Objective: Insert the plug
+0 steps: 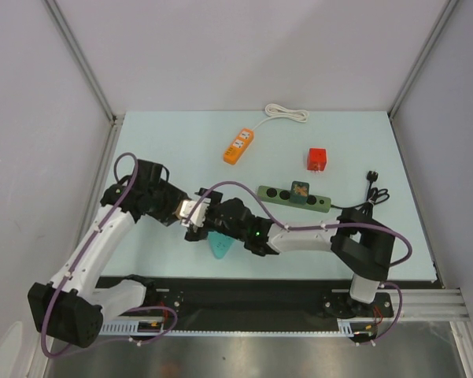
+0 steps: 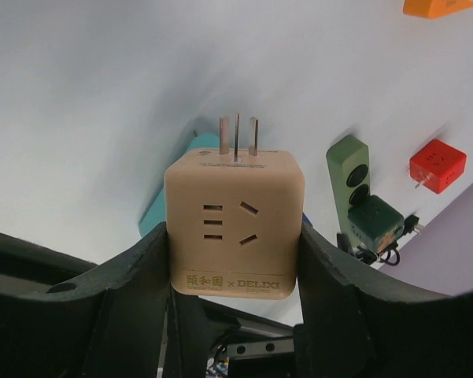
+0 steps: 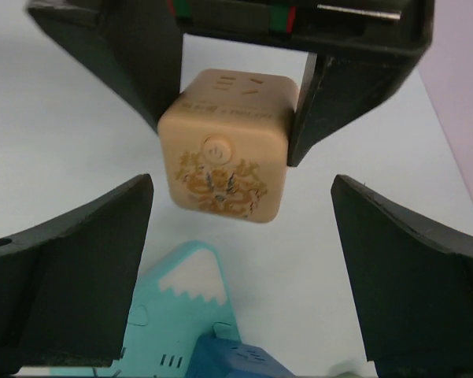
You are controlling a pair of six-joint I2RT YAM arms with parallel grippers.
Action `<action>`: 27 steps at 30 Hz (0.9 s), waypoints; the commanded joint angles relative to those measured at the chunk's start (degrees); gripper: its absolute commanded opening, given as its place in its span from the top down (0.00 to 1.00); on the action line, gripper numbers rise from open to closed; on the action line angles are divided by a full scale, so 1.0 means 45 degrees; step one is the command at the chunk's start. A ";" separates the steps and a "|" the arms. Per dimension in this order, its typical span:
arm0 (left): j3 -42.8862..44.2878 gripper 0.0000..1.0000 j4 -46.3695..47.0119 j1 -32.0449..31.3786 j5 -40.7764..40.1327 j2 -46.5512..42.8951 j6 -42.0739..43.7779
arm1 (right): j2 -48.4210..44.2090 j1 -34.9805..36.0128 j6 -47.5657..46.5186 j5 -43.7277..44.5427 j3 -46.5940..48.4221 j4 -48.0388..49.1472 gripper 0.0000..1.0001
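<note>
My left gripper [image 2: 234, 236] is shut on a beige cube plug [image 2: 234, 220], its three prongs [image 2: 238, 135] pointing away from the camera. In the top view the left gripper [image 1: 186, 212] holds the cube [image 1: 191, 213] above the table at the left centre. My right gripper [image 1: 204, 226] is right next to it, open, its fingers [image 3: 79, 268] standing wide on either side of the cube's patterned face [image 3: 224, 153] without touching it. A teal power strip [image 3: 181, 303] lies on the table just below, with a blue cube [image 3: 240, 362] on it.
A green power strip [image 1: 279, 194] carrying a dark green cube [image 1: 301, 191] lies right of centre. A red cube plug [image 1: 317, 159] and an orange power strip [image 1: 238, 146] with a white cable [image 1: 287, 113] lie farther back. A black plug [image 1: 371, 176] lies at the right.
</note>
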 commanded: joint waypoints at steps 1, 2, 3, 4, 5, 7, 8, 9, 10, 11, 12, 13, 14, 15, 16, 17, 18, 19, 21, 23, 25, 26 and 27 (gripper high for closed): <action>-0.0233 1.00 0.0535 0.0067 0.0754 -0.0714 -0.0250 | 0.0695 0.0392 -0.1177 0.1149 0.1119 0.0489 0.00; -0.0349 1.00 0.0593 0.0067 0.0832 -0.0792 -0.0250 | 0.0967 0.0432 -0.1297 0.1269 0.1217 0.0529 0.00; -0.0408 1.00 0.0594 0.0067 0.0910 -0.0947 -0.0250 | 0.1047 0.0471 -0.1337 0.1290 0.1489 0.0549 0.00; -0.0467 1.00 0.0594 0.0067 0.0988 -0.1007 -0.0231 | 0.1164 0.0472 -0.1318 0.1251 0.1627 0.0279 0.00; -0.0545 1.00 0.0594 0.0067 0.1085 -0.1046 -0.0231 | 0.1262 0.0491 -0.1279 0.1251 0.1802 0.0198 0.00; -0.0624 1.00 0.0613 0.0067 0.1126 -0.1241 -0.0192 | 0.1574 0.0530 -0.1279 0.1484 0.2096 0.0236 0.03; -0.0643 1.00 0.0613 0.0067 0.1106 -0.1319 -0.0211 | 0.1652 0.0550 -0.1298 0.1543 0.2213 0.0140 0.13; -0.0663 1.00 0.0613 0.0067 0.1106 -0.1397 -0.0192 | 0.1808 0.0550 -0.1279 0.1660 0.2407 0.0042 0.29; -0.0682 1.00 0.0613 0.0067 0.1106 -0.1476 -0.0192 | 0.1867 0.0569 -0.1259 0.1816 0.2409 0.0215 0.48; -0.0741 1.00 0.0613 0.0067 0.1145 -0.1496 -0.0211 | 0.1926 0.0627 -0.1336 0.1953 0.2390 0.0372 0.66; -0.0760 1.00 0.0613 0.0067 0.1164 -0.1535 -0.0192 | 0.1946 0.0667 -0.1357 0.2051 0.2371 0.0470 0.73; -0.0761 1.00 0.0613 0.0067 0.1203 -0.1535 -0.0192 | 0.1946 0.0648 -0.1357 0.2052 0.2409 0.0432 0.79; -0.0780 1.00 0.0632 0.0067 0.1184 -0.1574 -0.0192 | 0.1966 0.0667 -0.1337 0.2090 0.2487 0.0355 0.88; -0.0780 1.00 0.0633 0.0067 0.1203 -0.1555 -0.0192 | 0.1985 0.0667 -0.1260 0.2149 0.2526 0.0238 0.94; -0.0722 0.98 0.0942 0.0048 0.1378 -0.1419 -0.0037 | 0.2043 0.0686 -0.1278 0.2246 0.2488 0.0121 1.00; -0.0722 0.98 0.0945 0.0047 0.1379 -0.1418 0.0081 | 0.2044 0.0686 -0.1279 0.2247 0.2488 0.0120 1.00; -0.0683 0.94 0.1022 0.0067 0.1495 -0.1379 0.0179 | 0.2025 0.0686 -0.1298 0.2344 0.2391 0.0197 1.00; -0.0586 0.79 0.1178 0.0067 0.1593 -0.1321 0.0257 | 0.1928 0.0667 -0.1298 0.2422 0.2313 0.0410 1.00; -0.0449 0.72 0.1296 0.0067 0.1730 -0.1223 0.0628 | 0.1849 0.0648 -0.1259 0.2675 0.1961 0.0878 1.00; -0.0292 0.94 0.1336 0.0067 0.1848 -0.1281 0.0804 | 0.1790 0.0609 -0.1240 0.2871 0.1727 0.1134 1.00; -0.0292 1.00 0.1432 0.0067 0.1713 -0.1495 0.0863 | 0.1848 0.0550 -0.1181 0.3222 0.1745 0.1330 0.90; -0.0331 1.00 0.1453 0.0067 0.1634 -0.1593 0.0882 | 0.1887 0.0550 -0.1181 0.3378 0.1765 0.1350 0.80; -0.0370 1.00 0.1472 0.0067 0.1575 -0.1748 0.0844 | 0.1868 0.0550 -0.1181 0.3573 0.1726 0.1389 0.71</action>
